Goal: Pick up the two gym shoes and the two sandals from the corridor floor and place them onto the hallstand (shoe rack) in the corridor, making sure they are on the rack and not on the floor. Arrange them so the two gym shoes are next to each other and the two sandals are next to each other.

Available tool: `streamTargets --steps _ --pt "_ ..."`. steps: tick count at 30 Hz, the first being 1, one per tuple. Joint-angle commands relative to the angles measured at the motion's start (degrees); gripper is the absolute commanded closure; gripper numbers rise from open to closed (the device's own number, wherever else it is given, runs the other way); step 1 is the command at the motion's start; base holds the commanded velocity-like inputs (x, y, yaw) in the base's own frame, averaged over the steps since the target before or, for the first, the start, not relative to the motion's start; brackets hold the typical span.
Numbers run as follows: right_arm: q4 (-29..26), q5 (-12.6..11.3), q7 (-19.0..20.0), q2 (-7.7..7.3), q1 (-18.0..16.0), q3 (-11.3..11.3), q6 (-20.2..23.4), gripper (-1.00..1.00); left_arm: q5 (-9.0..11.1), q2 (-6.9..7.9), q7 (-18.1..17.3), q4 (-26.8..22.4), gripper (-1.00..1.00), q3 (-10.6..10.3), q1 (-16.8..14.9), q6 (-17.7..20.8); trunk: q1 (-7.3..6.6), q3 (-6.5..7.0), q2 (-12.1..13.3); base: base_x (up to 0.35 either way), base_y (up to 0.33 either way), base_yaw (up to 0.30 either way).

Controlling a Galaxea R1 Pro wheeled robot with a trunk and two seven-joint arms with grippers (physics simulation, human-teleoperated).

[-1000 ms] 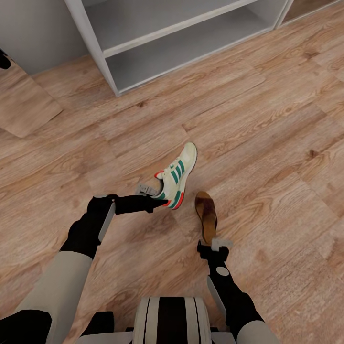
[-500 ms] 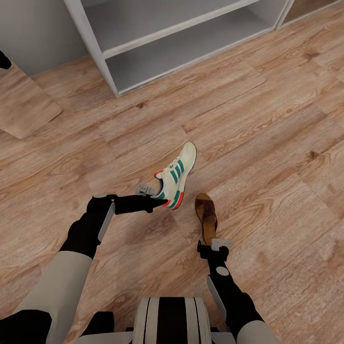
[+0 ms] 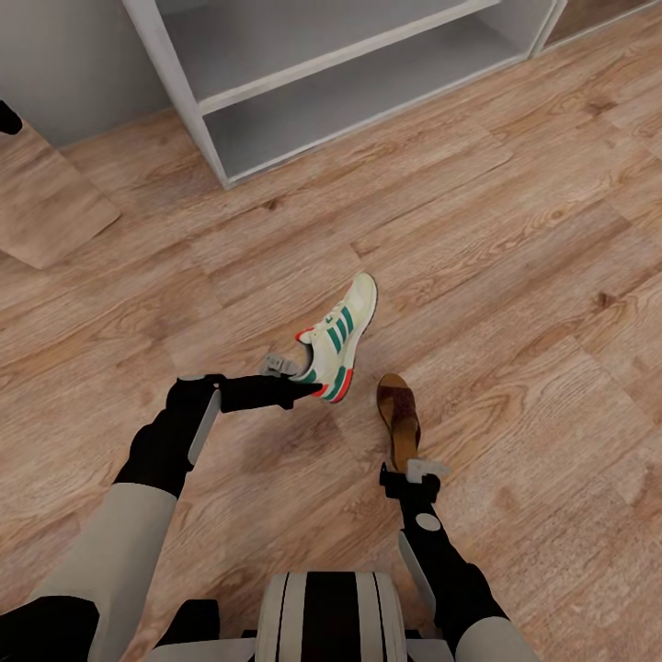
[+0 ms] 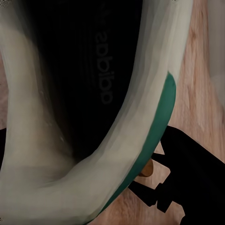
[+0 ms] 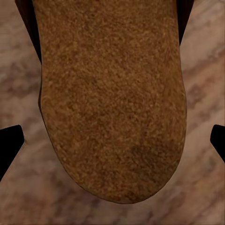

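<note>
Nothing is on the shoe rack (image 3: pixel 221 156) yet: the left gripper (image 3: pixel 292 375) grasps one sneaker (image 3: pixel 340 338) by the heel, while the right gripper (image 3: pixel 416 471) sits spread around a sandal's (image 3: pixel 398 416) heel on the floor (image 3: pixel 515 276).

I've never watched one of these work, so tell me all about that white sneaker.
The gym shoe is off-white with green side stripes, red tongue and heel trim, and a dark lining. Its toe points toward the grey hallstand. The left gripper is at its heel collar. A brown sandal lies beside it, apart.
</note>
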Motion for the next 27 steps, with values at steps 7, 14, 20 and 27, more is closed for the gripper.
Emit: streamTargets --steps 7,14,20,27 --pt "-0.09 0.04 -0.39 -0.09 -0.01 0.17 0.11 -1.00 0.13 -0.01 -0.21 -0.01 1.00 0.07 -0.02 0.48 0.00 -0.03 -0.01 0.008 0.006 0.000" --pt "-0.11 0.05 -0.38 -0.11 -0.01 0.17 0.11 1.00 0.11 -0.01 -0.21 -0.04 1.00 0.08 -0.02 0.48 0.00 -0.03 -0.01 0.001 0.001 0.000" --pt "-0.04 0.12 -0.38 -0.11 -0.01 0.17 0.11 1.00 0.10 -0.01 -0.21 -0.03 1.00 0.08 -0.02 0.48 0.00 -0.03 -0.01 0.000 0.000 0.000" --pt "-0.02 0.14 -0.39 -0.11 -0.01 0.17 0.11 1.00 0.13 -0.01 -0.27 -0.16 1.00 0.05 -0.02 0.48 0.00 -0.03 -0.01 0.000 0.000 0.000"
